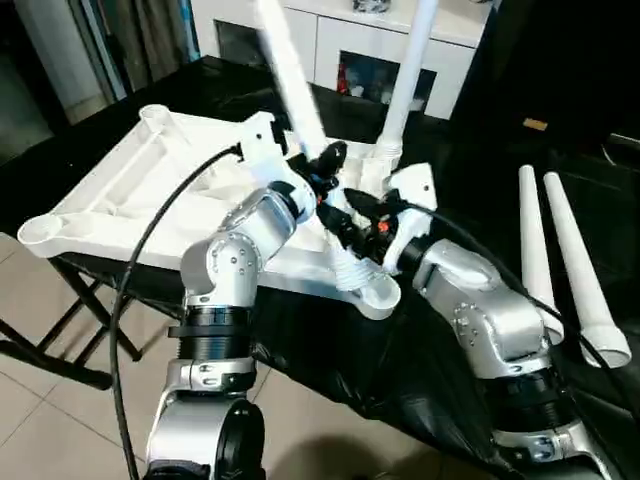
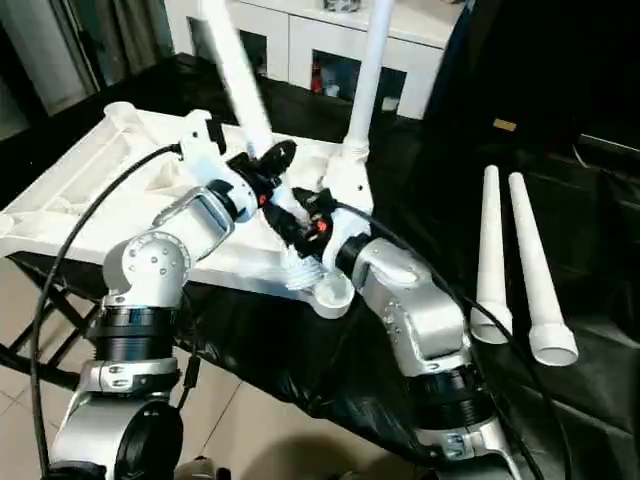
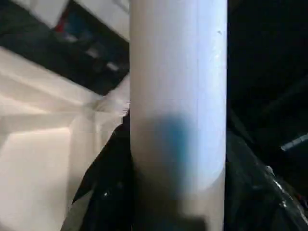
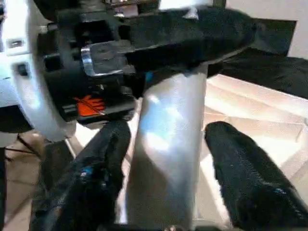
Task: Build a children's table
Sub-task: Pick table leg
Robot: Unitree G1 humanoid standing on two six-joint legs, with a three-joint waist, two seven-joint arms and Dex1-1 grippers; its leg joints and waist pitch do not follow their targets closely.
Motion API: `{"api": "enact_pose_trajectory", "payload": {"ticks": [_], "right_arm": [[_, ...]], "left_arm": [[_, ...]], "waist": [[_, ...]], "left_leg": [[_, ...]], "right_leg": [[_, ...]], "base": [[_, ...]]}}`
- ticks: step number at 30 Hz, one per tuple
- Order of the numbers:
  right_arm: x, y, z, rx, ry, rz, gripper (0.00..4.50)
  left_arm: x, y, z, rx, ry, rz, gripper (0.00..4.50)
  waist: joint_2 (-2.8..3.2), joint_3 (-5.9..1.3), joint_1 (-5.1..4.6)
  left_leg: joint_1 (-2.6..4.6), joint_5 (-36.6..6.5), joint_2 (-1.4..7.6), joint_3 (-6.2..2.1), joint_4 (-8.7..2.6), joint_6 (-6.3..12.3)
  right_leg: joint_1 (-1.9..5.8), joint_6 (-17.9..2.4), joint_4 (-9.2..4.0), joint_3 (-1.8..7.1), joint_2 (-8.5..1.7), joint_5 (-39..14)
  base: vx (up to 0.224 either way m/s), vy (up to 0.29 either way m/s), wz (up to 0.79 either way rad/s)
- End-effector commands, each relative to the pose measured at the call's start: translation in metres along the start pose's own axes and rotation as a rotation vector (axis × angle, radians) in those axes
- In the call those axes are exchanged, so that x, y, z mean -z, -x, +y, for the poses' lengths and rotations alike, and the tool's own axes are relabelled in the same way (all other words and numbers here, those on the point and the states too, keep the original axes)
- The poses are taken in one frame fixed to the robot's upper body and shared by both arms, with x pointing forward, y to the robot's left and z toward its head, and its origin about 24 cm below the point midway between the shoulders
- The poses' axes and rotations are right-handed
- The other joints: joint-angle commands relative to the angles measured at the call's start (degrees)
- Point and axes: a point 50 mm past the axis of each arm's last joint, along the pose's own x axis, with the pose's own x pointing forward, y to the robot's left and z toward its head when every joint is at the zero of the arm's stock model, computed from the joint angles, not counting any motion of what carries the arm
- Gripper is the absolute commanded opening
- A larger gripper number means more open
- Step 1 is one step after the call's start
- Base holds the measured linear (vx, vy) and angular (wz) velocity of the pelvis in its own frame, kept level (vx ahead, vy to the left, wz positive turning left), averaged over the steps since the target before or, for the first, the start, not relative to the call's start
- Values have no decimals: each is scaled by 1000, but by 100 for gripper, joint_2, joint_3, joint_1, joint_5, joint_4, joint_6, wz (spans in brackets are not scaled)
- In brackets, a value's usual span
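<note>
Lying upside down on the black-covered surface (image 1: pixel 420 400), the white table top (image 1: pixel 130 190) shows its ribbed underside. One leg (image 1: pixel 405 80) stands upright in the far corner socket. A second leg (image 1: pixel 295 85) leans over the near corner socket (image 1: pixel 375 290), its ridged collar just above it. The left pincer (image 1: pixel 325 165) has its fingers around this leg, higher up. The right pincer (image 4: pixel 166 159) is lower on the same leg, one black finger (image 4: pixel 240 173) on each side with a small gap, so not clamped. Two spare legs (image 1: pixel 570 260) lie side by side to the right.
</note>
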Motion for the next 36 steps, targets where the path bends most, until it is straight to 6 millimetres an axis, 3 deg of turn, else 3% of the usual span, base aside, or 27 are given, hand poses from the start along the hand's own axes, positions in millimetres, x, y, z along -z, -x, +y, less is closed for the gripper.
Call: {"api": "enact_pose_trajectory", "payload": {"ticks": [1,7,9,16,19,25,35,36], "right_arm": [[-11,7,-8,-38,-19,-4,330],[-18,24,-22,-171,-111,71,381],[-20,33,-24,-282,-161,113,384],[-16,43,-10,-513,-206,196,384],[-14,42,-8,-532,-211,209,384],[-14,37,-7,-545,-238,206,337],[-12,38,-7,-521,-254,196,257],[-13,37,-7,-520,-254,193,242]], "left_arm": [[-7,-2,-18,141,-85,6,189],[-12,8,-22,349,-179,78,185],[-14,15,-27,491,-178,120,185],[-20,29,-50,785,-89,125,185],[-20,29,-54,815,-80,121,185],[-18,30,-54,845,-74,133,185],[-18,30,-50,818,-71,133,185],[-18,29,-50,810,-72,131,241]], "waist": [[-15,-465,20],[-28,-467,19],[-40,-455,12],[-49,-459,39],[-55,-454,50],[-55,-451,45],[-40,-461,78],[-45,-461,81]], "left_leg": [[53,-238,210,-86,-372,236],[45,-178,203,-64,-352,241],[41,-219,203,-59,-354,240],[44,-260,212,-50,-334,249],[46,-308,216,-52,-337,208],[37,-338,211,-60,-347,136],[50,-289,218,-58,-344,126],[46,-292,218,-61,-347,111]], "right_leg": [[392,-865,-352,321,-473,-218],[408,-1047,-330,326,-482,-125],[406,-1099,-342,322,-480,-222],[413,-1242,-337,310,-492,-376],[401,-1160,-369,312,-497,-621],[396,-985,-399,308,-496,-889],[385,-1025,-377,308,-484,-719],[389,-1008,-378,309,-487,-738]], "base": [[0,0,0],[0,0,0],[0,0,0],[0,0,0],[0,0,0],[0,0,0],[0,0,0],[0,0,0]]}}
